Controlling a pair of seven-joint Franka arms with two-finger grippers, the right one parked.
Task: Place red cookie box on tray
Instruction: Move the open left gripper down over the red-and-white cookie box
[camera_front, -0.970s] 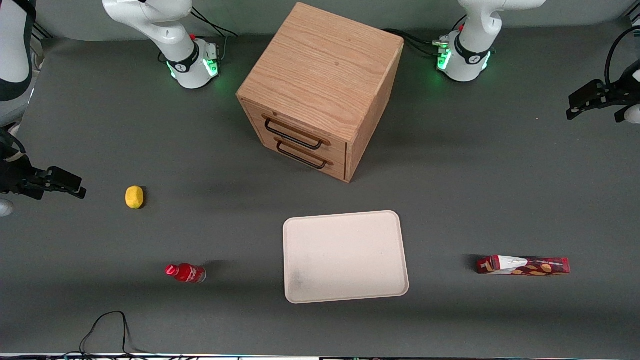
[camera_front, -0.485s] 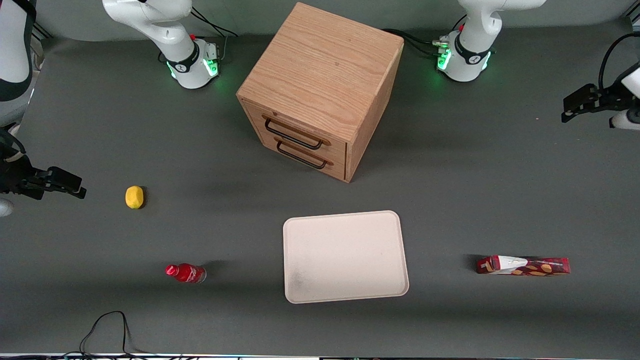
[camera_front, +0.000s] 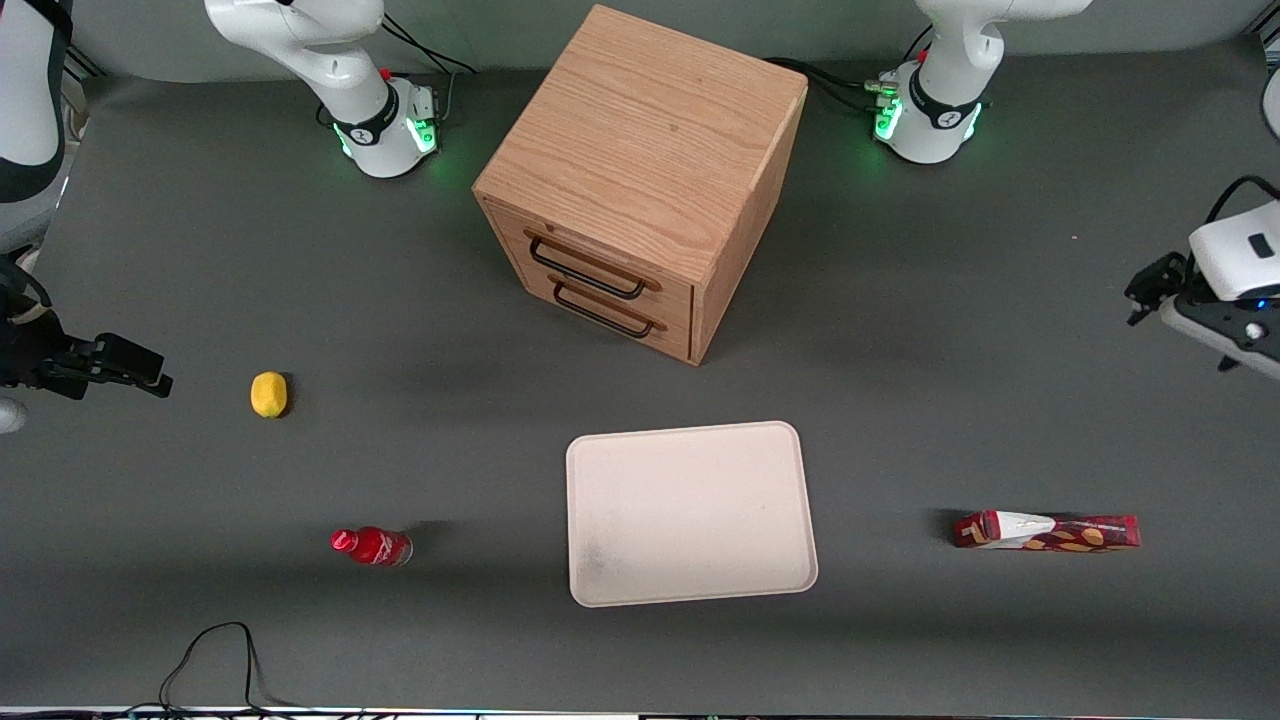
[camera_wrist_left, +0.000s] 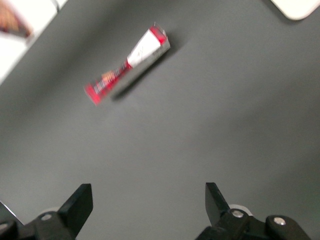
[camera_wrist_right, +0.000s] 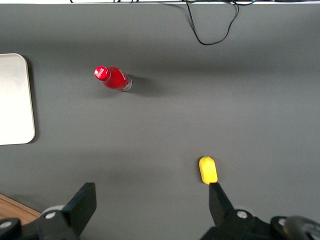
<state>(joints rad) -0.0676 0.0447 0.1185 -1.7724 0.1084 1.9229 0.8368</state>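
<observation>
A: Checking progress: nothing is done. The red cookie box (camera_front: 1046, 531) lies flat on the bench (camera_front: 900, 400), well apart from the tray (camera_front: 690, 512), toward the working arm's end. The pincer (camera_front: 1150, 290) hangs above the bench, carrying nothing.

B: Which view adds detail?

A: The wrist view shows the fingers (camera_wrist_left: 77, 205) spread wide; the front view does not.
</observation>
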